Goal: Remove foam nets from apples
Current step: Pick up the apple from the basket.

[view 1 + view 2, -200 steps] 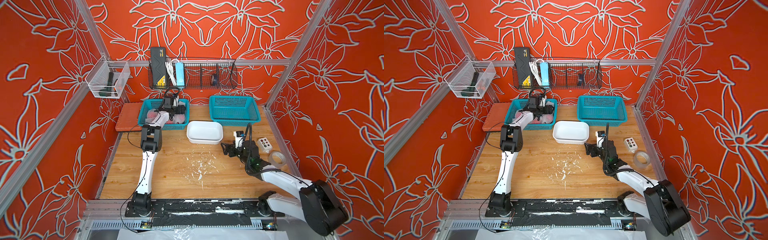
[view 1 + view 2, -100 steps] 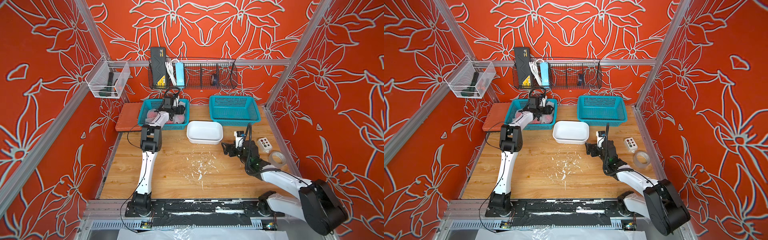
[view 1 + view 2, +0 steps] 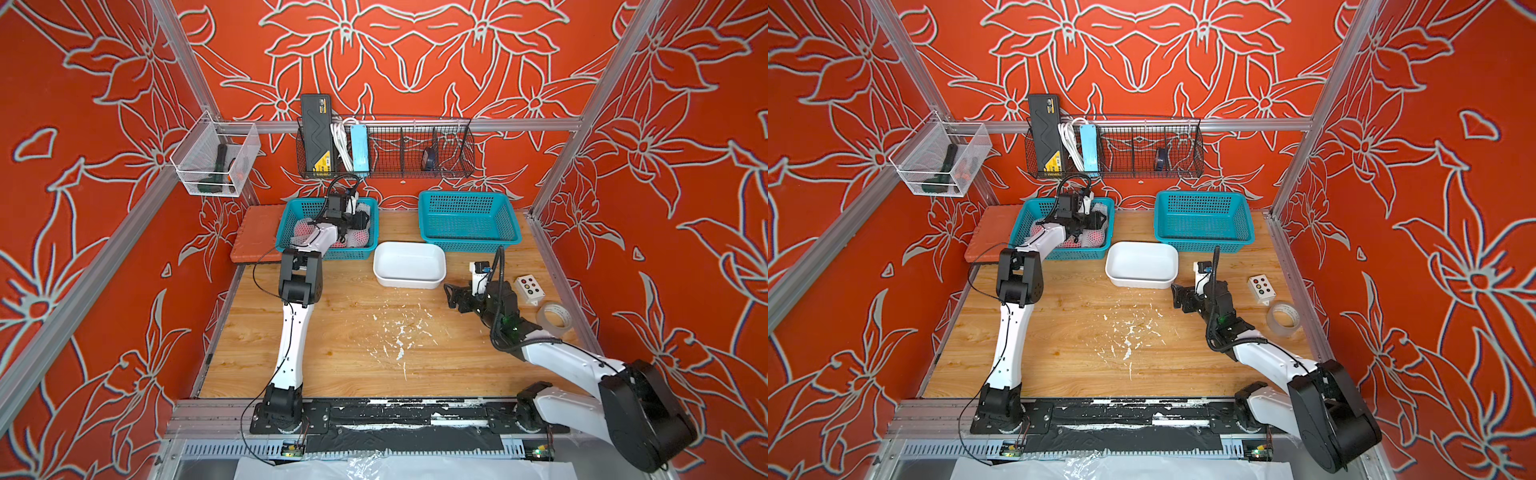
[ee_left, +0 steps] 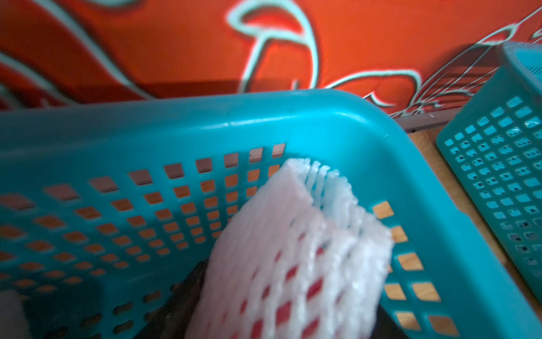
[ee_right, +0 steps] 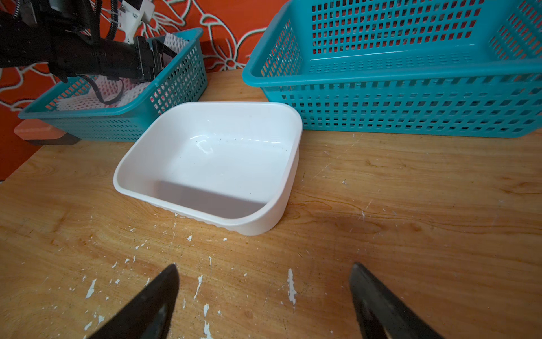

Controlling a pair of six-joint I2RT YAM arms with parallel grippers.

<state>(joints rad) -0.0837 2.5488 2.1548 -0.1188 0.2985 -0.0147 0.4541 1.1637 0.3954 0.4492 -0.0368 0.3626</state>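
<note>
Hardly anything had shifted over the last second: my left arm stayed reached into the left basket [image 3: 353,252] at the far left, and my right arm stayed parked at the right of the table [image 3: 332,374]. My left gripper [image 3: 358,219] sat down among the fruit, right against a foam net [image 4: 293,249]. I could not tell from any view whether its jaws had clamped on that net or only stood around it. My right gripper [image 5: 265,265] hung low over the table with its jaws wide apart and nothing between them, pointed toward the white tub [image 5: 258,226].

I judged the job barely begun. Every apple I could make out was in its sleeve inside the left basket, with netted apples [image 3: 360,239] showing on either side of my wrist. No bare apple and no loose net showed anywhere: the white tub held nothing, and the right basket [image 3: 469,245] at the far right looked bare too. Flat white marks [image 3: 399,332] lay scattered across the middle of the table. All the peeling was left to do.

Close up, the net was a soft white mesh tube. Its open end stood proud of the fruit, folded partly flat, close to a corner of the basket. Red apple [image 4: 315,286] skin showed through the diamond holes lower down. I judged it loose enough to slide, though easy to tear.
</note>
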